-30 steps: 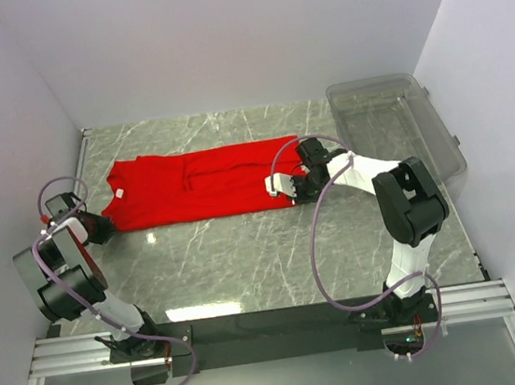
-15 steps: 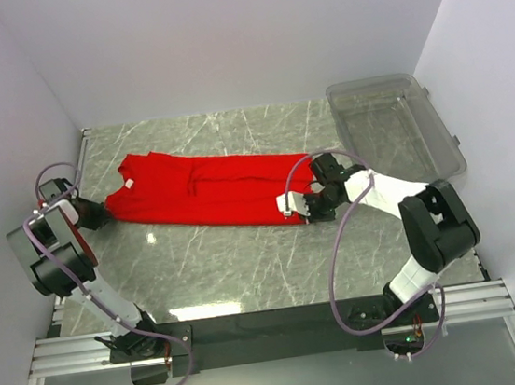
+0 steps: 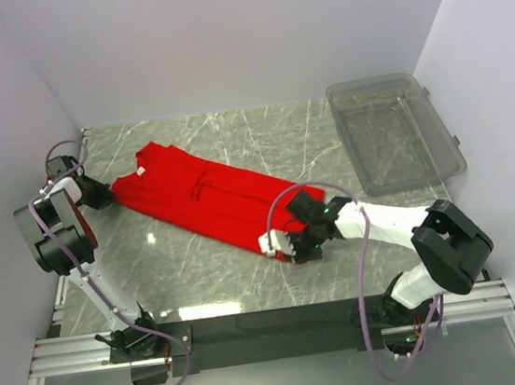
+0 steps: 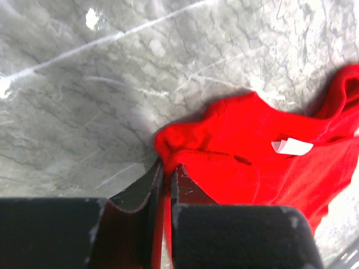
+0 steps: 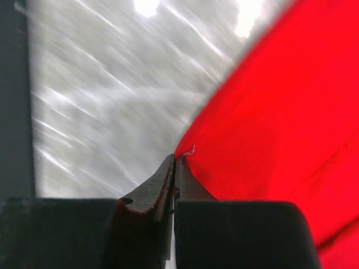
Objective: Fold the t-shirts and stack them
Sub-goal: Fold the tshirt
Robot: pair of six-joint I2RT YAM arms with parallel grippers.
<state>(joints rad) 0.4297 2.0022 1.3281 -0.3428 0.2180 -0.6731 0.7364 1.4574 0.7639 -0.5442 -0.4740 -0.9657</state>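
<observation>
A bright red t-shirt [image 3: 207, 199] lies folded into a long strip, running on a slant from the far left of the marble table to the near middle. Its white neck label [image 4: 291, 147] shows at the left end. My left gripper [image 3: 103, 194] is shut on the shirt's left corner [image 4: 168, 147], with red cloth pinched between the jaws. At the opposite end my right gripper [image 3: 287, 243] is shut on the shirt's edge [image 5: 185, 152]; the right wrist view is motion-blurred.
A clear plastic bin [image 3: 391, 129] stands at the back right of the marble table [image 3: 210, 264]. White walls close in the left, back and right sides. The arms' mounting rail [image 3: 255, 324] runs along the near edge.
Both grippers kept their hold as the shirt turned: the right end swung toward the near edge and to the left, the left end went farther back, so the strip now lies on a slant.
</observation>
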